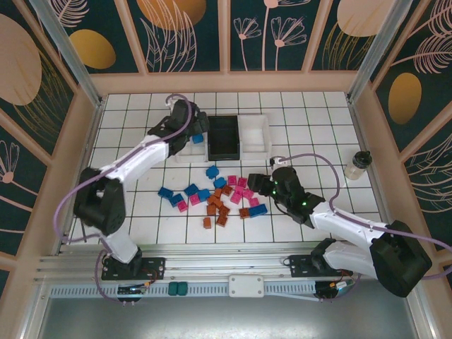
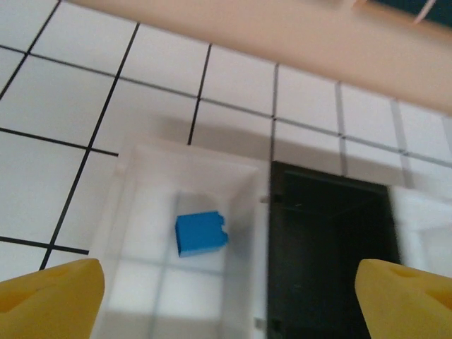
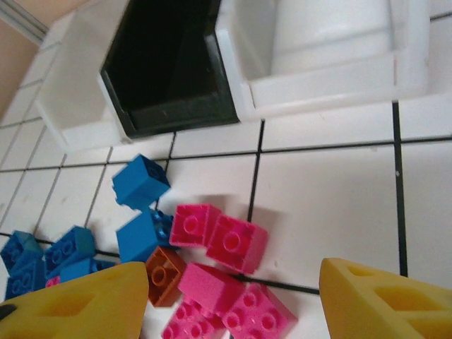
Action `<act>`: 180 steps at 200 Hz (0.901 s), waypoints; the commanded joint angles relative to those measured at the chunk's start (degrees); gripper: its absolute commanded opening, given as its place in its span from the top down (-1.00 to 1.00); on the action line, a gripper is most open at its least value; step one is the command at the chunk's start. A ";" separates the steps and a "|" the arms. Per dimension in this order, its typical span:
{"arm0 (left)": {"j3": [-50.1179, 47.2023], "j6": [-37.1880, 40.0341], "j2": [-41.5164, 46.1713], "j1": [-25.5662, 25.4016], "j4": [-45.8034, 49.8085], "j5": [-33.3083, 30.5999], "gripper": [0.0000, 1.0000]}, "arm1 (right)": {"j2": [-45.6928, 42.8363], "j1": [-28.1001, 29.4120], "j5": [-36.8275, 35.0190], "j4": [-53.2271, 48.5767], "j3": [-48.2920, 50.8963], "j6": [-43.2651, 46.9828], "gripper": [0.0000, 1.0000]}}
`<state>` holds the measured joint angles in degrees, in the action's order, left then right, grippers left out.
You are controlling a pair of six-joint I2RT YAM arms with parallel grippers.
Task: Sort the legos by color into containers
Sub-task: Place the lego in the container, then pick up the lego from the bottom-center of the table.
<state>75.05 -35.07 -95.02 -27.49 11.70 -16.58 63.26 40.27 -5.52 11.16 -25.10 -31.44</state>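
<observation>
Over the left white bin (image 2: 127, 212) the left pincer (image 2: 226, 293) gapes empty, a blue lego (image 2: 201, 234) lying inside; next, I reckon, the open right pincer (image 3: 229, 300) must lower and close on a pink lego (image 3: 236, 242) below.

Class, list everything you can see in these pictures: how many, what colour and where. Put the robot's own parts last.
left white bin: one, white, left end of the joined row at the far middle of the table
black bin: one, black, middle of the row
right white bin: one, white, right end of the row
blue brick: one, blue, inside the left white bin
loose blue bricks: about seven, blue, mostly the pile's left side
pink bricks: about eight, magenta-pink, pile's centre-right
orange-brown bricks: about eight, orange-brown, pile's near side
bottle: one, clear with dark cap, right side of the table
table: one, white tiles with black lines
left gripper: one, yellow fingers, open above the left white bin
right gripper: one, yellow fingers, open above the pile
</observation>
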 commanded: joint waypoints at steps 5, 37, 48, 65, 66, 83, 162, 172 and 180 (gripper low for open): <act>-8.31 -2.99 11.63 0.07 -6.15 5.78 -0.91 | 0.91 -0.21 1.13 -5.88 0.54 0.56 -0.32; -21.14 -5.57 22.62 0.06 -8.89 8.14 -0.96 | 6.16 0.39 4.33 -8.57 -1.47 3.05 -0.31; -24.98 -6.19 25.87 0.06 -8.66 8.33 -0.96 | 8.77 1.07 4.09 -10.06 -2.89 4.16 -0.30; -29.79 -6.83 30.61 0.07 -7.73 8.08 -0.96 | 13.13 2.99 2.66 -12.90 -5.70 5.78 -0.28; -30.09 -6.89 30.91 0.06 -7.65 8.02 -0.96 | 13.34 3.11 2.51 -13.08 -5.85 5.82 -0.28; -33.48 -7.19 34.83 0.08 -6.30 7.26 -0.96 | 16.67 5.49 -0.85 -16.39 -8.68 6.24 -0.27; -38.26 -7.29 40.76 0.10 -4.21 5.94 -0.97 | 20.09 8.58 -5.51 -24.37 -11.73 5.18 -0.12; -38.56 -7.31 40.41 0.06 -4.53 6.07 -0.97 | 19.56 8.55 -5.56 -24.99 -11.21 5.12 -0.13; -38.77 -7.45 40.06 0.06 -4.75 6.20 -0.97 | 19.35 8.59 -5.47 -25.25 -10.90 5.14 -0.12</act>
<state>37.23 -41.69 -54.30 -27.49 6.66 -10.07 83.42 48.49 -8.82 -10.13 -36.34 -25.80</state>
